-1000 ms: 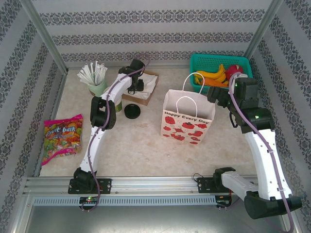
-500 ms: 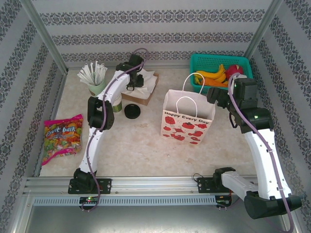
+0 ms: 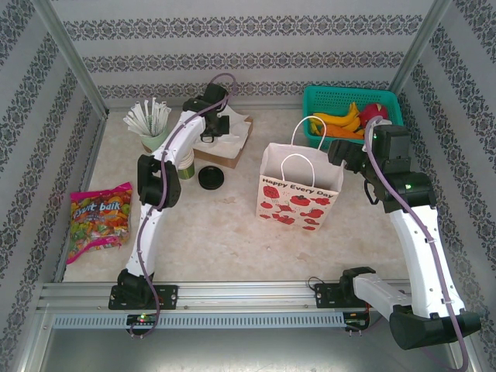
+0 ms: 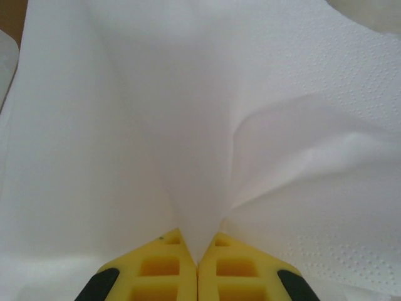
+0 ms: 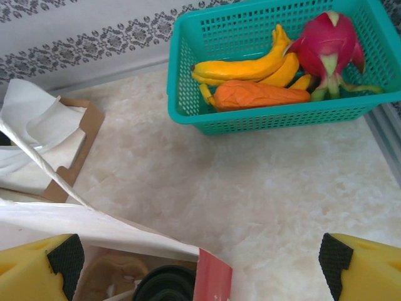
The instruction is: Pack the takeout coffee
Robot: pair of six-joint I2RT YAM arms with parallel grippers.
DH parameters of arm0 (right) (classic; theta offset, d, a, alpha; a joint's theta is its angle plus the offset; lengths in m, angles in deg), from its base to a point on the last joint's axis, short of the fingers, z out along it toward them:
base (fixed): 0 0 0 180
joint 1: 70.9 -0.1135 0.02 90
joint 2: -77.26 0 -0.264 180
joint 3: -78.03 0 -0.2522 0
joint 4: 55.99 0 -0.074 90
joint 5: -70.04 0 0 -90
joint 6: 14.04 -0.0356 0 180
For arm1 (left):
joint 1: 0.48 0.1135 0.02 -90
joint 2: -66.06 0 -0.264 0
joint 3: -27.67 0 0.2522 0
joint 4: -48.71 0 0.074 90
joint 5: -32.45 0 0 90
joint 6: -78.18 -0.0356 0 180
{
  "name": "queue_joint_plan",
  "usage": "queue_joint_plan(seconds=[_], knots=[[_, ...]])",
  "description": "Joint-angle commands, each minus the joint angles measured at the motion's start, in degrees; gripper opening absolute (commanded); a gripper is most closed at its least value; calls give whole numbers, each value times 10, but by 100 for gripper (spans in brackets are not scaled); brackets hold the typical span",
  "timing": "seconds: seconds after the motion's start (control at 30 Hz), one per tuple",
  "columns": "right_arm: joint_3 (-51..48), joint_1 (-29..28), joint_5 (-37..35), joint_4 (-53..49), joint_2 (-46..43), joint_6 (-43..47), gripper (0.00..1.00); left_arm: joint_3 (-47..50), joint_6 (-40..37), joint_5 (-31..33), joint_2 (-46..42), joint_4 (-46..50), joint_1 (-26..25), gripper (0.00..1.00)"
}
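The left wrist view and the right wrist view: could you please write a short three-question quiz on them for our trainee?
1. True or false: the left claw is shut on a white napkin.
2. The right claw is: A open; B shut on a banana; C shut on a straw.
3. Name the pink fruit in the teal basket.
Key: 1 true; 2 A; 3 dragon fruit.

Lab test booth: wallpapered panels point(image 3: 232, 43), aluminium frame point(image 3: 232, 293)
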Motion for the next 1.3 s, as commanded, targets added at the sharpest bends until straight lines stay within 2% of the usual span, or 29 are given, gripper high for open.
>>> queue_joint_plan(seconds=[0.0, 0.17, 0.27, 0.37, 0.5, 0.63, 0.8, 1.03, 1.27], knots=[[-6, 6, 41, 23, 3, -17, 98, 0, -4, -26, -82, 8, -3, 0], [15, 6, 110, 45, 2, -1, 98, 64, -43, -55, -174, -35, -11, 0], [23, 2, 189, 72, -2, 28, 98, 151, -88, -72, -254, -91, -24, 0], [43, -2, 214, 84, 2, 31, 98, 240, -98, -83, -334, -150, -34, 0], [50, -15, 264, 163, 8, -110, 97, 307, -40, -114, -411, -206, -38, 0], [48, -55, 241, 264, 5, -246, 98, 361, 10, -130, -476, -279, -51, 0], [62, -129, 259, 348, 52, -346, 98, 382, 42, -144, -515, -334, -76, 0], [54, -187, 252, 447, 101, -378, 98, 373, 51, -152, -519, -355, -108, 0], [55, -218, 229, 468, 136, -359, 98, 368, 55, -167, -517, -368, -127, 0]])
